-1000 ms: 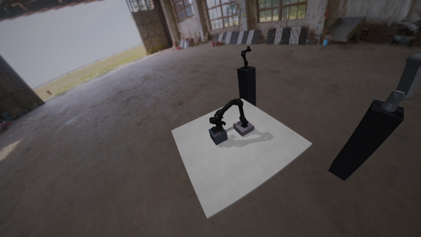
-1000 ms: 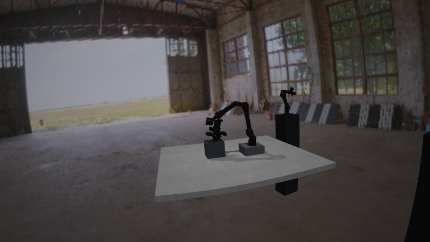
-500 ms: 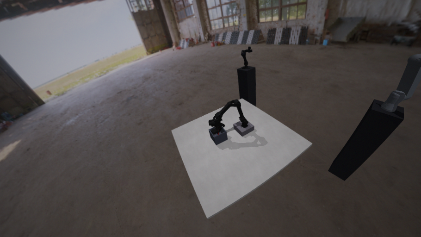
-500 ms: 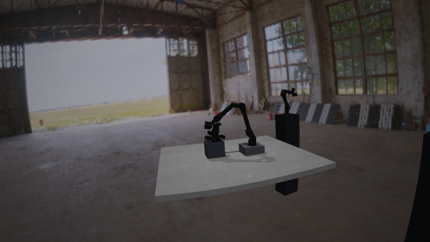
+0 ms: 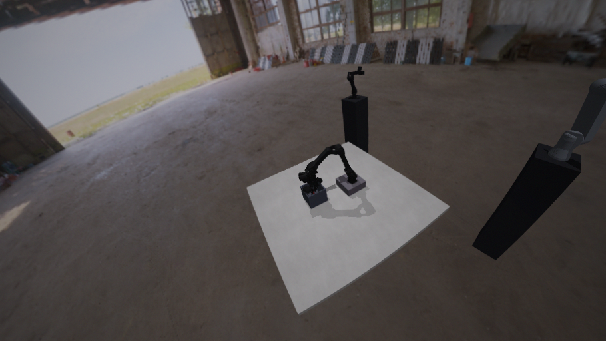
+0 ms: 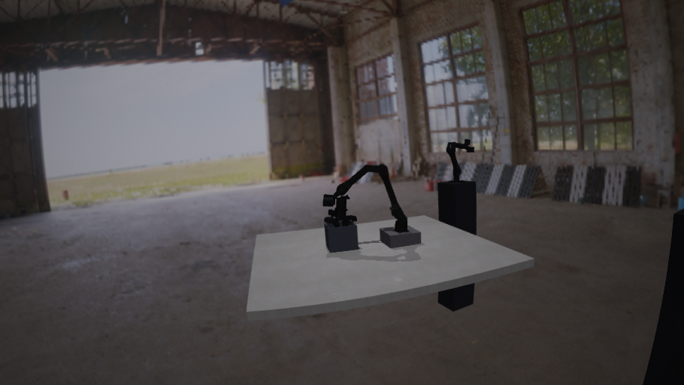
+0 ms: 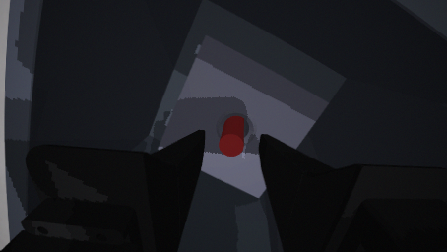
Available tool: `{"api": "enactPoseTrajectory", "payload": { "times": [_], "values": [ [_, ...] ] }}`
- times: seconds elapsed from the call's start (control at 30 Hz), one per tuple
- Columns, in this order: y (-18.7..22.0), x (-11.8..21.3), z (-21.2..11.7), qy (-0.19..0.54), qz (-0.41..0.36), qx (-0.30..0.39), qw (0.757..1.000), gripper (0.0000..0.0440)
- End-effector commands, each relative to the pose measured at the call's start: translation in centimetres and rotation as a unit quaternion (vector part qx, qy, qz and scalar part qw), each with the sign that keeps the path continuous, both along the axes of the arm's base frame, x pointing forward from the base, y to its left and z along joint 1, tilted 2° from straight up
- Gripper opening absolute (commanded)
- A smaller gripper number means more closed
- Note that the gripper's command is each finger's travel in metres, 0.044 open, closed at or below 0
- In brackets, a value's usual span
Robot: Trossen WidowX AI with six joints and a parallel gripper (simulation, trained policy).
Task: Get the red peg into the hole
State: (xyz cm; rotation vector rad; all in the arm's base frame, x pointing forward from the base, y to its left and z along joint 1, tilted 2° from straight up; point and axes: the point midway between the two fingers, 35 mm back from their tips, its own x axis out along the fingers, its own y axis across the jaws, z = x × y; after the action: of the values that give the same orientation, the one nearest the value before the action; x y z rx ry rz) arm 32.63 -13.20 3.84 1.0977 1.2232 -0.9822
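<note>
Top view: the open box (image 5: 315, 200) (image 6: 342, 238) (image 7: 98, 64) sits on the white counter (image 5: 339, 254) (image 6: 363, 287), nearer its far left edge than its near corner, between the left corner and the arm's grey base (image 5: 350, 190) (image 6: 404, 240). The gripper (image 5: 312, 189) (image 6: 340, 224) (image 7: 231, 139) reaches down into the box. In the wrist view, the jaws stand partly open, with a gap on either side of the red peg (image 5: 313, 192) (image 7: 231, 143), and hold nothing. The peg's lower end is in the hole in the bottom plate (image 7: 266, 98); its long axis runs roughly upright, its round top end toward the camera. Whether it is fully seated cannot be told.
</note>
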Motion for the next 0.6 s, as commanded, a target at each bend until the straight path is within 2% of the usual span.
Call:
{"api": "enactPoseTrajectory", "payload": {
  "times": [0.0,0.57],
  "values": [
    [-0.3,0.3,0.8,-0.008,0.0,0.023,1.0,0.0176],
    [-2.0,1.6,4.7,-0.064,-0.005,0.082,0.995,0.0216]
  ]
}}
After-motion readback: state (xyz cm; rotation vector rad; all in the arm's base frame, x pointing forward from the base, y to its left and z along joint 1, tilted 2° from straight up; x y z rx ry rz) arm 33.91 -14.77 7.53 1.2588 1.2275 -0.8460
